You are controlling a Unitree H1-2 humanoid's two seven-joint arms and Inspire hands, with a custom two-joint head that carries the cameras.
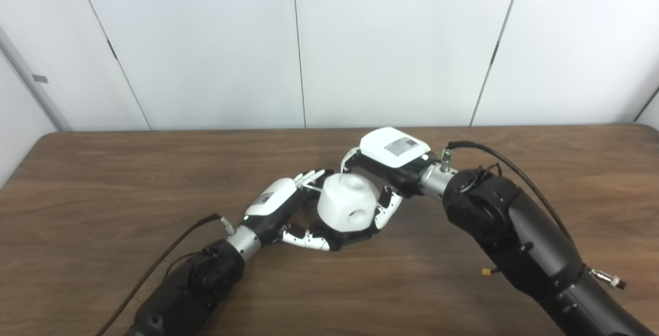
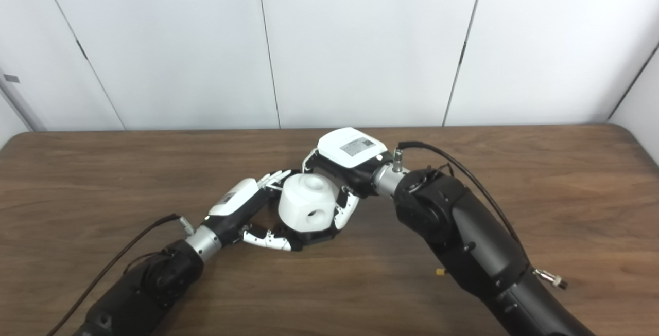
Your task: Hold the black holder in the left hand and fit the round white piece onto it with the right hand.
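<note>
The round white piece [image 1: 346, 205], faceted with round holes on top and side, sits on the black holder [image 1: 351, 237], of which only a dark rim shows under it. My left hand [image 1: 280, 205] comes in from the lower left; its thumb lies along the holder's front edge and its fingers [image 1: 309, 177] reach behind the white piece. From the right, my right hand [image 1: 388, 158] clasps the white piece, fingers over its far top and thumb [image 1: 385, 208] down its right side. Both sit low over the table's middle.
The brown wooden table [image 1: 103, 181] stretches wide to both sides of the hands. Behind its far edge stands a white panelled wall [image 1: 206, 42]. My right forearm [image 1: 515, 233] fills the lower right, with a black cable [image 1: 494, 153] looping above it.
</note>
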